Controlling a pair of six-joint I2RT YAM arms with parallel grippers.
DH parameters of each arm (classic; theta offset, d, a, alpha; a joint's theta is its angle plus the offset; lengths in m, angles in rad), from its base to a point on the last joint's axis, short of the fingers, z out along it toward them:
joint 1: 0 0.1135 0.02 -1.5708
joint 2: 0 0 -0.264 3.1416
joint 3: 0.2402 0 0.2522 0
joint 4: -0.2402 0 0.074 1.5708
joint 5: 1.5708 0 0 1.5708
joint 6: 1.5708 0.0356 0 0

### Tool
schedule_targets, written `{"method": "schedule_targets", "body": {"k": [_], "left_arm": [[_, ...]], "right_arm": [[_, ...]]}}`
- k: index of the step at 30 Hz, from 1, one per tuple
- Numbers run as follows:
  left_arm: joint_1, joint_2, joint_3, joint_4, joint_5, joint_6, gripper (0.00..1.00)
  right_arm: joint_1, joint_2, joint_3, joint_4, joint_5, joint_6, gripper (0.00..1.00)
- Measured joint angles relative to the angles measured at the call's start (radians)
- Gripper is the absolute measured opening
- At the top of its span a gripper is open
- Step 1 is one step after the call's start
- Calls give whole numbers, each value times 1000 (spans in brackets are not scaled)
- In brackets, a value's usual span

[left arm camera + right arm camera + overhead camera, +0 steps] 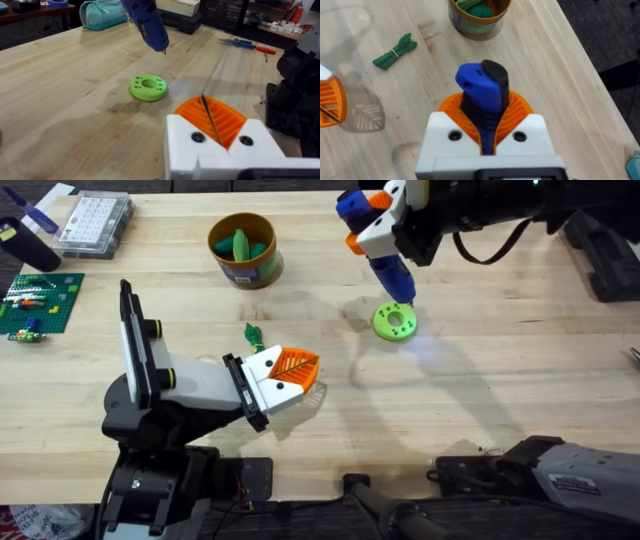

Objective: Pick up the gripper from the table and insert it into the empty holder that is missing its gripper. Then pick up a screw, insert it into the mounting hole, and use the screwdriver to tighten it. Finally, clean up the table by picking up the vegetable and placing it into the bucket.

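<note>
The right gripper (487, 131) pinches the screwdriver (392, 275) by its blue body, tip poised just above the lime-green disc (395, 321) on the right of the table; I judge the tool stiff, light and smooth-sided, best held mid-body, as here; the left gripper (290, 372) rests near centre, fingers pressed together on nothing; the vegetable (253, 334) lies just beyond it, soft and small, best nipped across its banded middle; the bucket (243, 251) stands farther back, already holding green pieces.
</note>
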Motion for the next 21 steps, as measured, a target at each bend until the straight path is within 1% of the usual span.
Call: {"method": "schedule_targets", "body": {"k": [9, 16, 18, 21], "left_arm": [[0, 0, 0, -4, 3, 0, 12], [0, 0, 0, -4, 3, 0, 12], [0, 0, 0, -4, 3, 0, 12], [0, 0, 0, -4, 3, 0, 11]], "right_arm": [[0, 15, -3, -34, 3, 0, 87], [4, 16, -3, -31, -20, -9, 86], [5, 26, -3, -28, 1, -33, 86], [7, 67, -3, -15, 67, -85, 86]]}}
